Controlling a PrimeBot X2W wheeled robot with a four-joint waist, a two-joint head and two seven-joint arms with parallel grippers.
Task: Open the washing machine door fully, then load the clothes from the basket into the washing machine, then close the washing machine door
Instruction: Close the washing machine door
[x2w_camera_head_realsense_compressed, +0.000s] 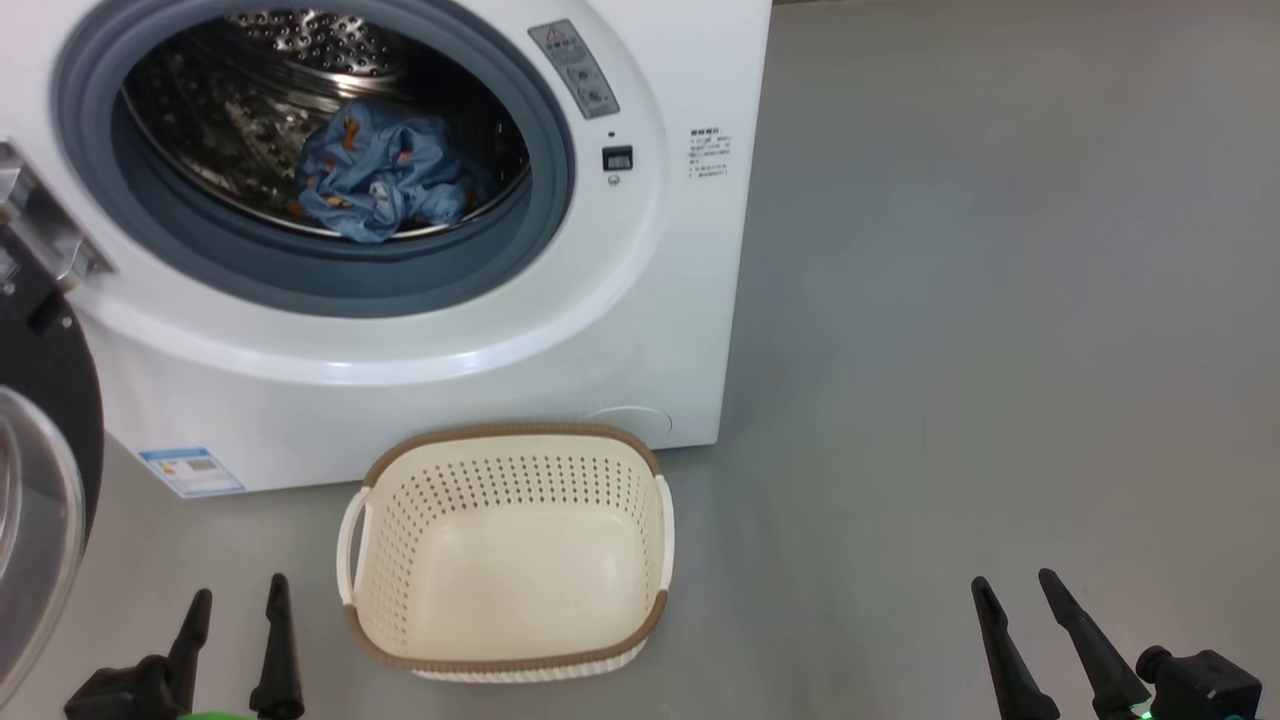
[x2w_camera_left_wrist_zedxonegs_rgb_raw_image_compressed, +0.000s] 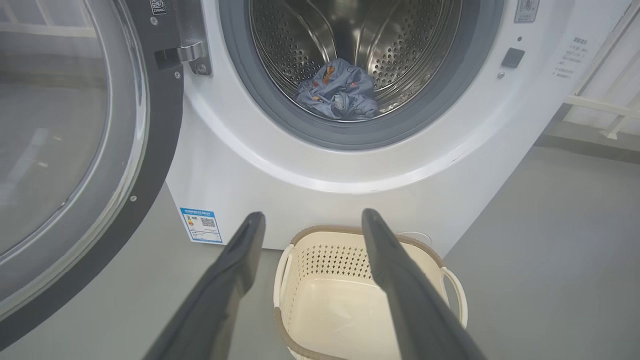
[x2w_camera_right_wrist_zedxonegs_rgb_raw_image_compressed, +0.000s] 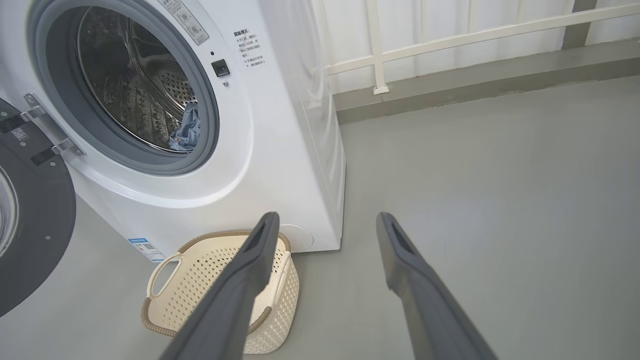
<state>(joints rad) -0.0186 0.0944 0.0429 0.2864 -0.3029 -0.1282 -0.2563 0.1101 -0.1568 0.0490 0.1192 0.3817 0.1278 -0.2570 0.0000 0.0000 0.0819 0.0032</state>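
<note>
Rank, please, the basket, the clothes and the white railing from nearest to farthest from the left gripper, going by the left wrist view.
1. the basket, on the floor just below the open left gripper.
2. the clothes, ahead, inside the washing machine drum.
3. the white railing, far right, beyond the machine.

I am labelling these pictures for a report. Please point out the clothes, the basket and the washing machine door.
clothes (x2w_camera_head_realsense_compressed: 385, 175): head view, middle of the blue bundle.
basket (x2w_camera_head_realsense_compressed: 510, 431): head view, brown rim on the far side.
washing machine door (x2w_camera_left_wrist_zedxonegs_rgb_raw_image_compressed: 165, 125): left wrist view, black rim of the open door.
</note>
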